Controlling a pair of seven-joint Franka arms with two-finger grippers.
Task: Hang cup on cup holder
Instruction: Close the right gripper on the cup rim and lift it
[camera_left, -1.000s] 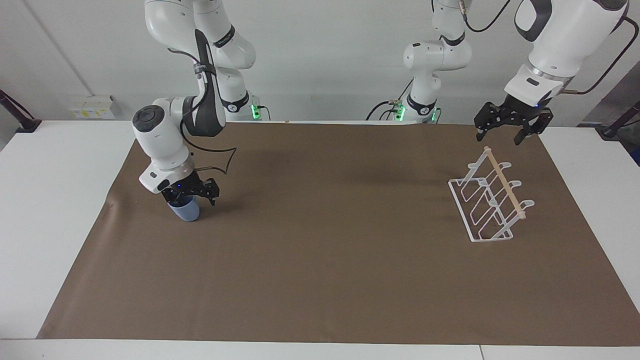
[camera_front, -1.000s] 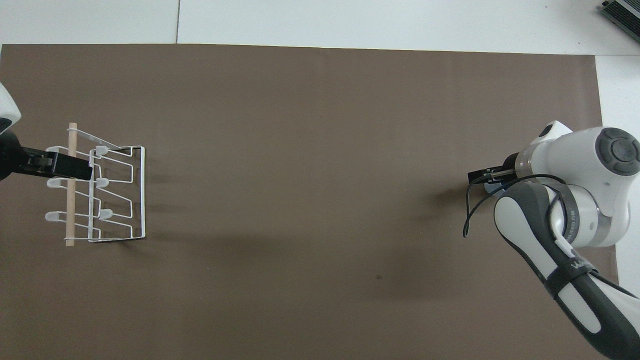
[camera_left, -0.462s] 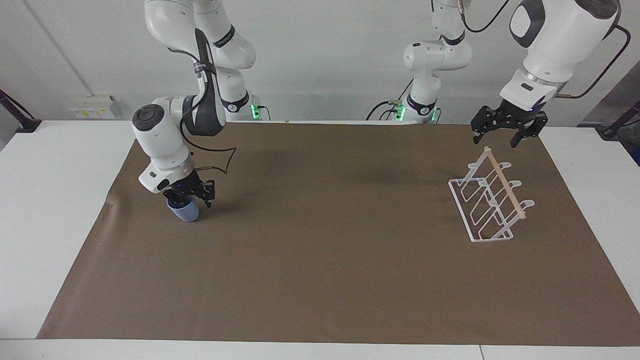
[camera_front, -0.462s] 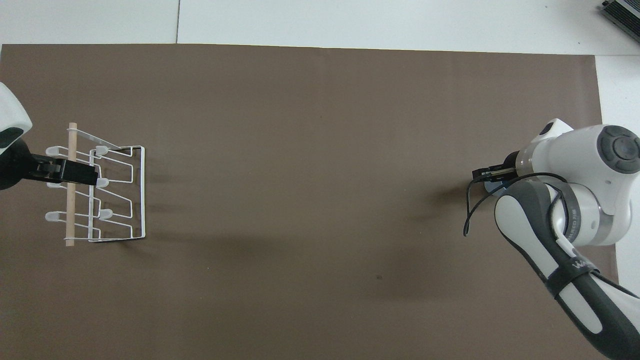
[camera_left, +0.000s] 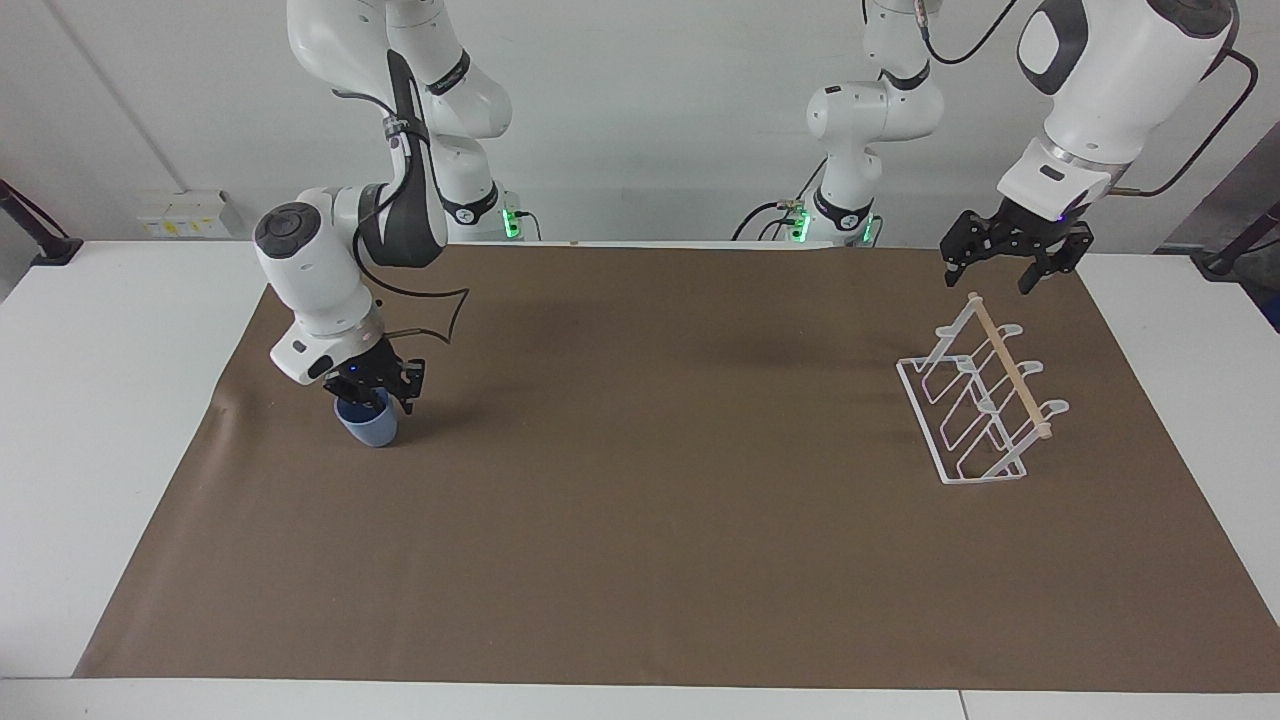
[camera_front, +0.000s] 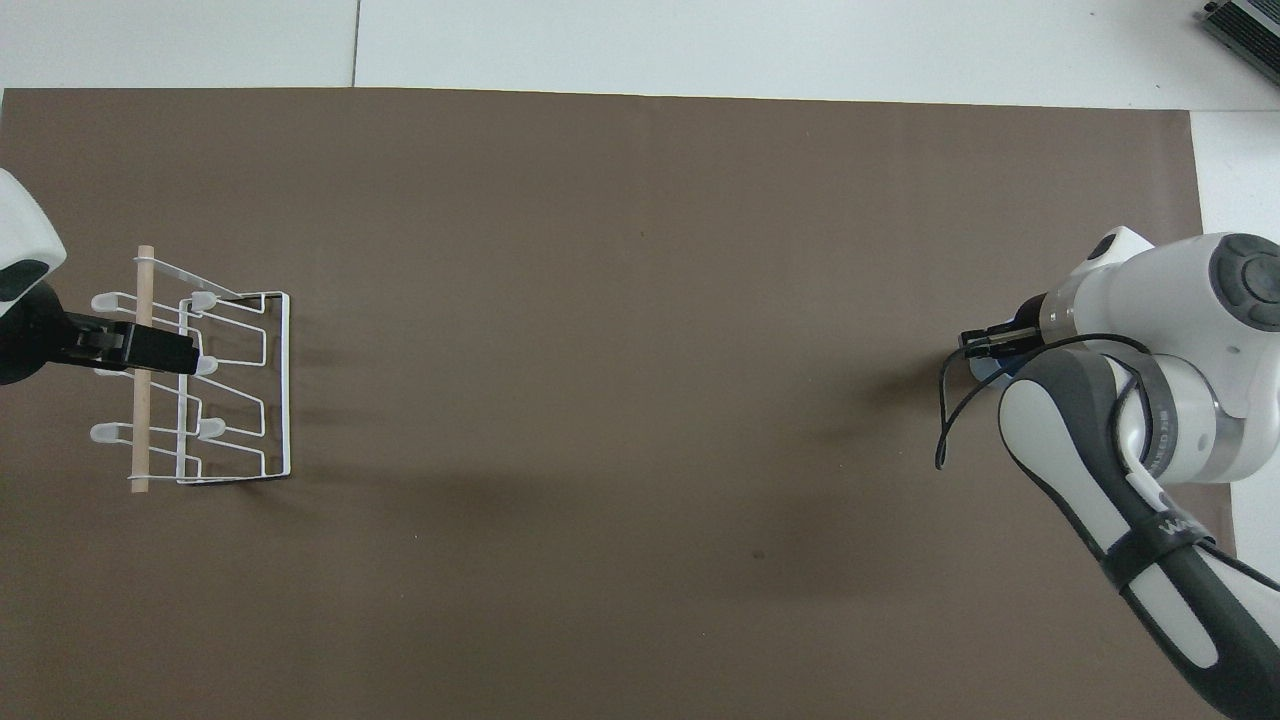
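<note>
My right gripper (camera_left: 378, 392) fingers are closing on cup (camera_left: 368, 424) rim for lift; left gripper (camera_left: 1004, 262) fingers wide, waiting above holder (camera_left: 980, 412).

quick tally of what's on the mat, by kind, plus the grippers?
cup: 1
cup holder: 1
grippers: 2, right gripper at the cup, left gripper over the cup holder
total: 4
</note>
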